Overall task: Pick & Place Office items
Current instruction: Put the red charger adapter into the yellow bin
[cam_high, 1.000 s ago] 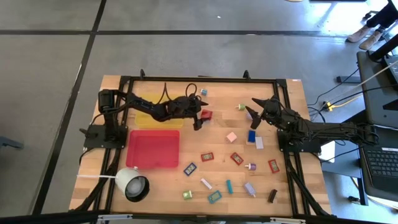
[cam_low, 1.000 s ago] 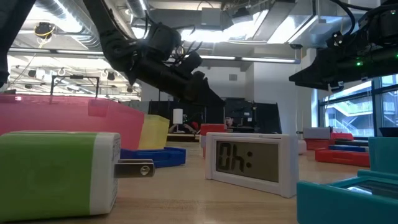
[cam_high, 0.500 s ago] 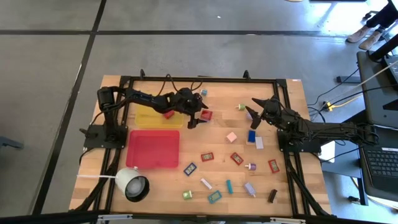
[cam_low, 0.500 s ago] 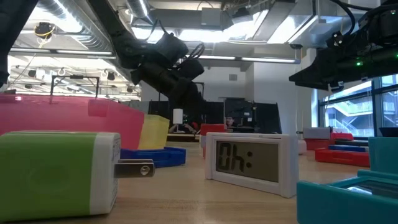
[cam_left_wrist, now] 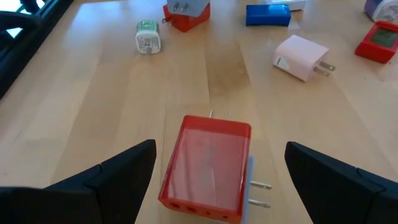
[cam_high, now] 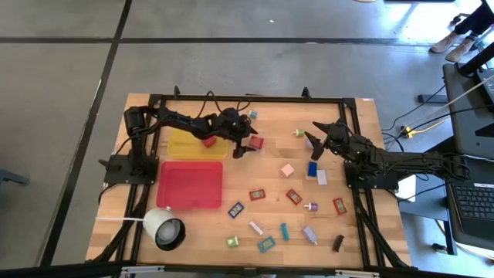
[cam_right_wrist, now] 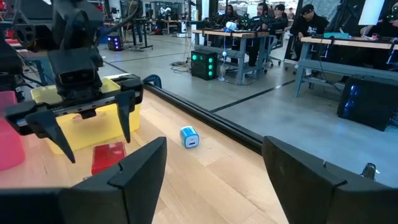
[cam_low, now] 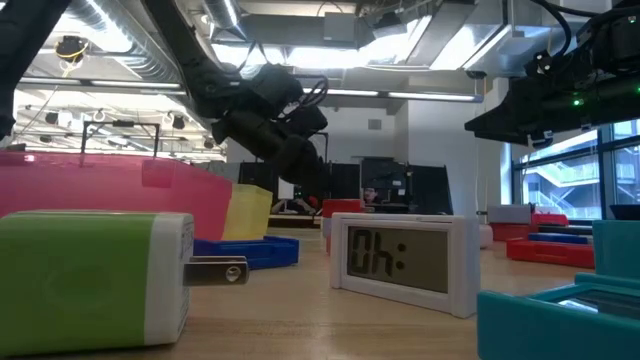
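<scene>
near the tabletop's front edge most of the office items sit scattered, untouched. further back, the right gripper waits spread open by the blue block. toward the back edge, just beside the yellow tray, the left gripper hangs with fingers wide apart over the red plug block, nothing held. looks like the approach step; next it should drop, straddle it and close.

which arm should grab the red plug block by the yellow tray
Probably the left. The left gripper hangs open right over the red plug block, which lies between its fingers. The right gripper waits farther off.
</scene>
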Controlling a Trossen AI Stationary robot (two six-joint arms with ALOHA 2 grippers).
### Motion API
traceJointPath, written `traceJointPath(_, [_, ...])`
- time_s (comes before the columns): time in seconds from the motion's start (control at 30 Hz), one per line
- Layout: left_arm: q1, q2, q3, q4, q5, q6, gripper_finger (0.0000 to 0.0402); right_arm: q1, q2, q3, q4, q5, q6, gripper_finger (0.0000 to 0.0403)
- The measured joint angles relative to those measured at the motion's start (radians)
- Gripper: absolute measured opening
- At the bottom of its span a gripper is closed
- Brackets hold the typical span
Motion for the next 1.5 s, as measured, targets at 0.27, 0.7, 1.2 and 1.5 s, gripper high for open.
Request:
traceJointPath(0.27, [0.018, 0.047, 0.029, -0.009, 0.008, -0.031, 0.0355, 0.0, 0.0, 0.0, 0.0, 0.0, 0.0, 0.0269])
traceJointPath(0.7, [0.018, 0.064, 0.04, -0.062, 0.044, -0.049, 0.0355, 0.0, 0.0, 0.0, -0.001, -0.002, 0.0, 0.0269])
traceJointPath(1.2, [0.014, 0.064, 0.039, -0.002, 0.027, -0.105, 0.0351, 0.0, 0.0, 0.0, -0.001, 0.001, 0.0, 0.0269])
traceJointPath(1.5, [-0.005, 0.064, 0.039, -0.052, -0.044, -0.127, 0.0329, 0.0, 0.0, 0.0, -0.001, 0.001, 0.0, 0.0269])
